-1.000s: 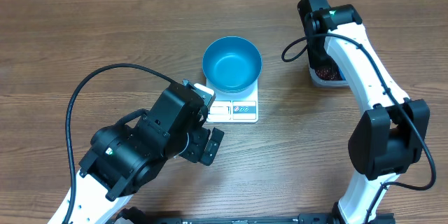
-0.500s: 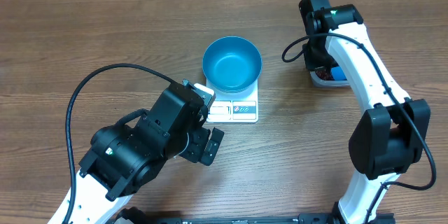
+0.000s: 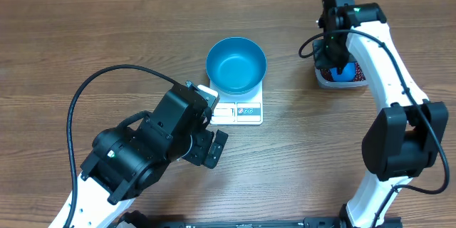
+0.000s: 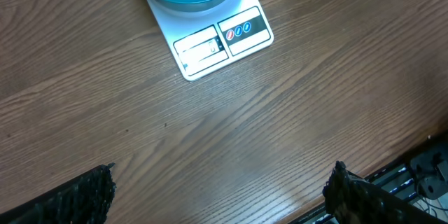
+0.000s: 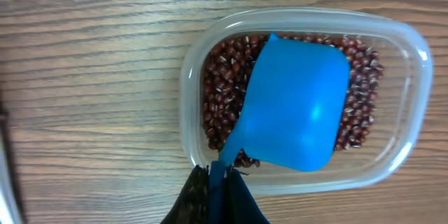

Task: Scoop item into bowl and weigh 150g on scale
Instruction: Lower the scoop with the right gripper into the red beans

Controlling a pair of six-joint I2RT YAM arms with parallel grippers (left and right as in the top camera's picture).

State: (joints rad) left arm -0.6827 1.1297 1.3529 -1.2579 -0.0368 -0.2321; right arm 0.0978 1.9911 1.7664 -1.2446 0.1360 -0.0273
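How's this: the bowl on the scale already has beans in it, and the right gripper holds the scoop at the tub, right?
No: the overhead view shows the bowl on the scale empty. The right gripper does hold the scoop at the tub.

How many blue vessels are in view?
2: the round blue bowl on the flat white scale; the small blue scoop over red-brown beans in the clear plastic tub.

Bright, even light; soft shadows.

Robot lab, wood-grain table (image 3: 85, 35), cabled arms (image 3: 135, 149)
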